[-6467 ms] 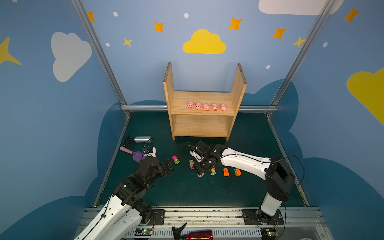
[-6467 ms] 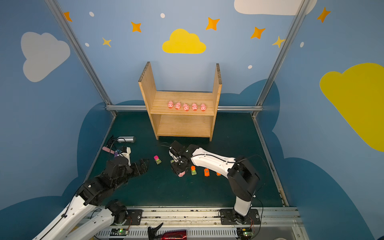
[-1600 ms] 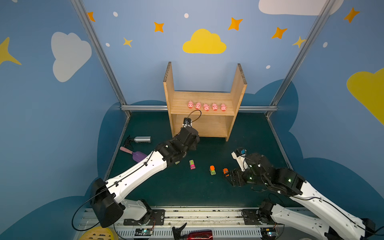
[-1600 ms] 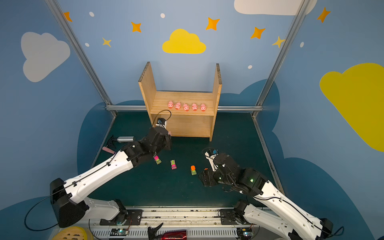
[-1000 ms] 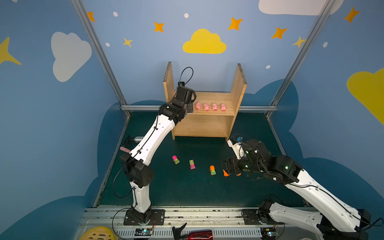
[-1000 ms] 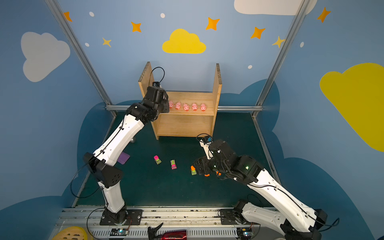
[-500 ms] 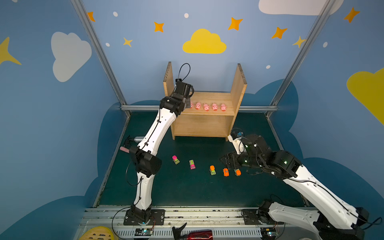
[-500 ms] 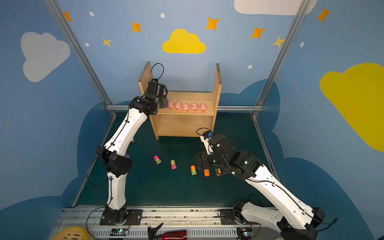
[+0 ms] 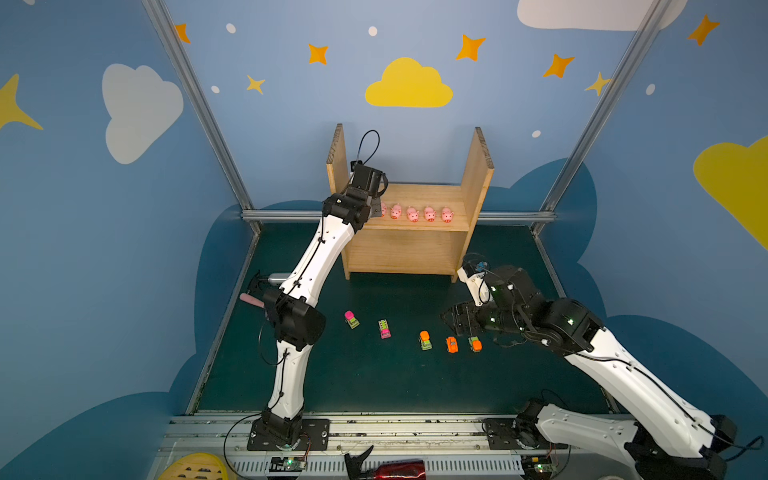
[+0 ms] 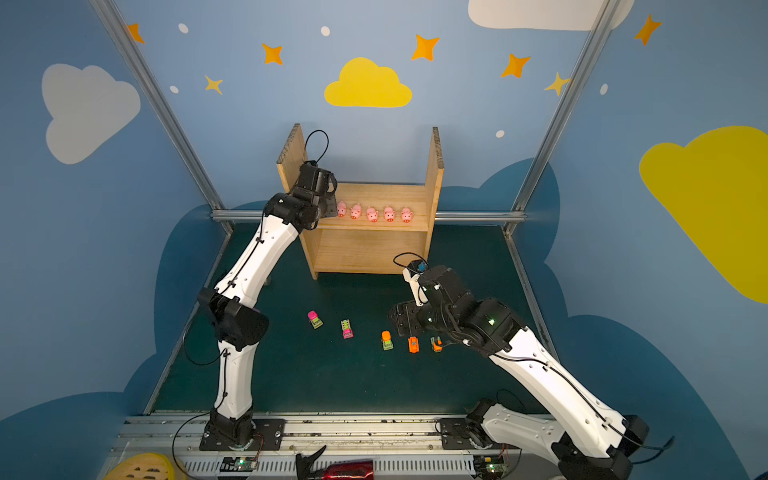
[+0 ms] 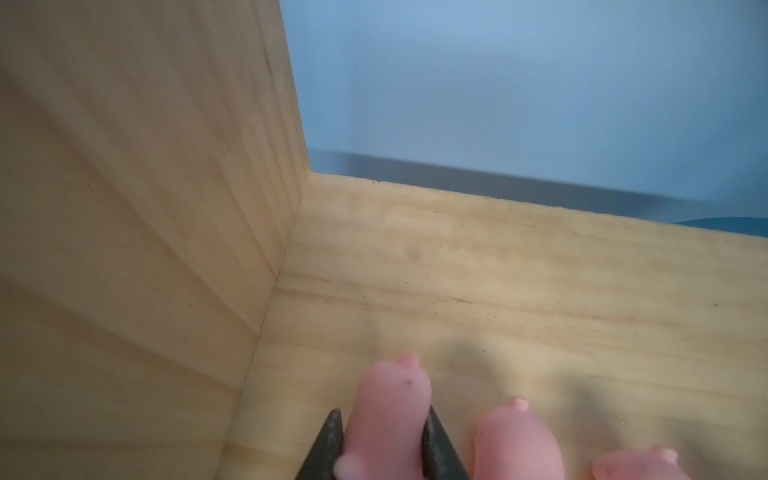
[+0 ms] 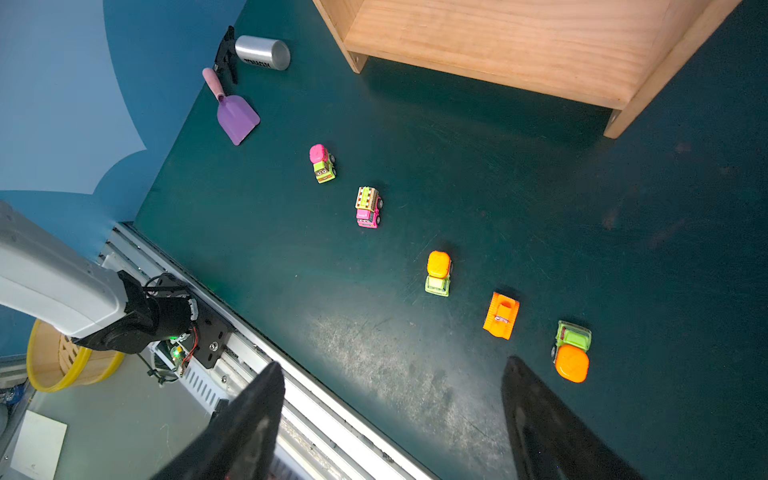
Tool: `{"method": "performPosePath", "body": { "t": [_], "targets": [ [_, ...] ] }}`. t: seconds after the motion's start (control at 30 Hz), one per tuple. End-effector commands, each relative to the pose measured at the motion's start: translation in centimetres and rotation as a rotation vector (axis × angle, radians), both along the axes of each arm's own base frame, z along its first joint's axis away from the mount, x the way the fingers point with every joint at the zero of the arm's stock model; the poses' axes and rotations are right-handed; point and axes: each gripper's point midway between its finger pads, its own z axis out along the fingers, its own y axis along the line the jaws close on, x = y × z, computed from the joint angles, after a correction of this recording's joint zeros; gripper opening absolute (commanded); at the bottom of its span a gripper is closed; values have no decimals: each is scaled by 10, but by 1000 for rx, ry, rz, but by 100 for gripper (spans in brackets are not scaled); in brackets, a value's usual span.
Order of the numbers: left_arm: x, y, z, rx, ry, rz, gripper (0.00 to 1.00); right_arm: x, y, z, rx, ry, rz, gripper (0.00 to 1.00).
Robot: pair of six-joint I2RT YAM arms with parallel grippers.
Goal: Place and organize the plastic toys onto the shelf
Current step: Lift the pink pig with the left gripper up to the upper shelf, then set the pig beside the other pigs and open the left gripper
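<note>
Blue walls painted with clouds and stars enclose a dark green tabletop (image 9: 374, 382). The wooden shelf (image 9: 478, 183) stands at its far edge, with the open side facing the arms. In both top views its upper board (image 10: 386, 193) carries a row of five pigs (image 10: 372, 214) along the front edge, and the lower board shows nothing on it.

The left arm reaches up to the end of that row nearest a side panel. The left gripper (image 11: 383, 419) has its two dark fingers pressed against the flanks of a sixth pig (image 11: 390, 390). This pig sits just beside the neighbouring pig (image 11: 515, 444) and clear of the panel. Whether its feet touch the board cannot be told.

The step in hand looks like setting down the last pig. The next move calls for parting the jaws slightly and backing straight out without nudging the neighbour.

The right gripper (image 12: 392, 365) hangs over the tabletop with its jaws wide apart and nothing between them, near the green-and-orange truck (image 12: 572, 351). The truck is one of five vehicles (image 12: 438, 272) lying in a loose line, well apart from the shelf. These are probably the remaining work, and a grasp on the nearest one needs the jaws lowered around it.
</note>
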Motion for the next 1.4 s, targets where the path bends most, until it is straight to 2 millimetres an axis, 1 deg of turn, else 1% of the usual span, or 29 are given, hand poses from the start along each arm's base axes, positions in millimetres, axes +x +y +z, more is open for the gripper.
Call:
{"method": "performPosePath", "body": {
  "t": [0.0, 0.17, 0.27, 0.37, 0.4, 0.57, 0.73, 0.83, 0.93, 1.03, 1.13, 1.2, 1.23, 1.3, 1.37],
  "targets": [
    [4, 1, 1, -22, -3, 8, 32, 1, -4, 8, 2, -13, -3, 81],
    [5, 3, 0, -21, -2, 18, 37, 2, -5, 7, 3, -8, -4, 81],
    [4, 4, 3, -19, -6, 25, 43, 2, -7, 7, 4, -8, -7, 81],
    [4, 5, 5, -20, -10, 28, 45, 3, -7, 7, 7, -7, -7, 81],
    [3, 5, 7, -21, -13, 26, 47, 3, -7, 7, 9, -6, -7, 81],
    [3, 5, 16, -26, -31, 27, 49, 3, -10, 9, 17, -8, -12, 81],
    [1, 5, 29, -34, -56, 17, 53, 3, -12, 11, 25, -12, -18, 81],
    [-4, 4, 38, -34, -67, 4, 56, 3, -12, 13, 29, -13, -14, 81],
    [-13, -1, 55, -40, -93, -24, 59, 4, -11, 14, 30, -18, -12, 81],
    [-25, -10, 73, -25, -122, -64, 68, 6, -13, 12, 19, -25, -22, 81],
    [-42, -22, 87, -12, -138, -104, 81, 7, -18, 4, -2, -29, -48, 81],
    [-56, -31, 93, -12, -137, -135, 95, 6, -20, -3, -3, -24, -56, 81],
    [-64, -35, 96, -11, -139, -153, 100, 6, -20, -6, 3, -21, -56, 81],
    [-80, -43, 102, -2, -141, -193, 100, 3, -19, -12, 19, -13, -54, 81],
    [-98, -45, 107, 2, -145, -206, 100, 2, -18, -20, 26, -8, -55, 81]
  ]
}}
